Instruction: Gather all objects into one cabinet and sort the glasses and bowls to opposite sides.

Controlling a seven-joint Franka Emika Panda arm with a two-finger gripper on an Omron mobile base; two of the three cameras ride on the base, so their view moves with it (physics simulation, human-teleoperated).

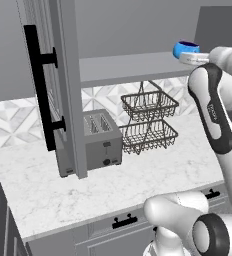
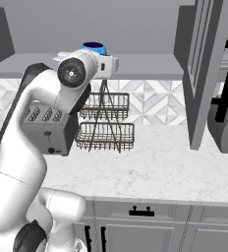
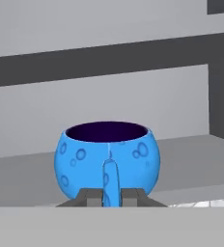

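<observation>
The gripper point(image 3: 110, 197) is clamping the handle of a blue cup point(image 3: 107, 160); in the hand view the two dark finger tips are standing close together at either side of the thin blue handle strip, with the cup's round body sitting directly ahead of the jaws and just above them. The cup is standing upright, its dark inside showing as a wide oval at the rim. Its skin is glossy and bright blue, dotted with small ring-shaped dimples, and its shape is squat and bulging, wider at the belly than at the mouth.

Beneath and beyond the jaws, the plain light grey shelf point(image 3: 191, 159) is stretching out flat and matte; whether the cup's base is touching it or hanging just above cannot be told. In the left base view the cup point(image 1: 186, 49) is showing at the end of the white arm, over the grey shelf point(image 1: 128, 67), and in the right base view the cup point(image 2: 92, 47) is peeking over the wrist.

Well below the jaws, a two-tier black wire basket point(image 1: 149, 120) is standing on the white marbled counter point(image 1: 138, 185), beside a boxy metallic toaster point(image 1: 97, 140). A grey panelled door point(image 1: 63, 85) with a black bar handle is standing open.
</observation>
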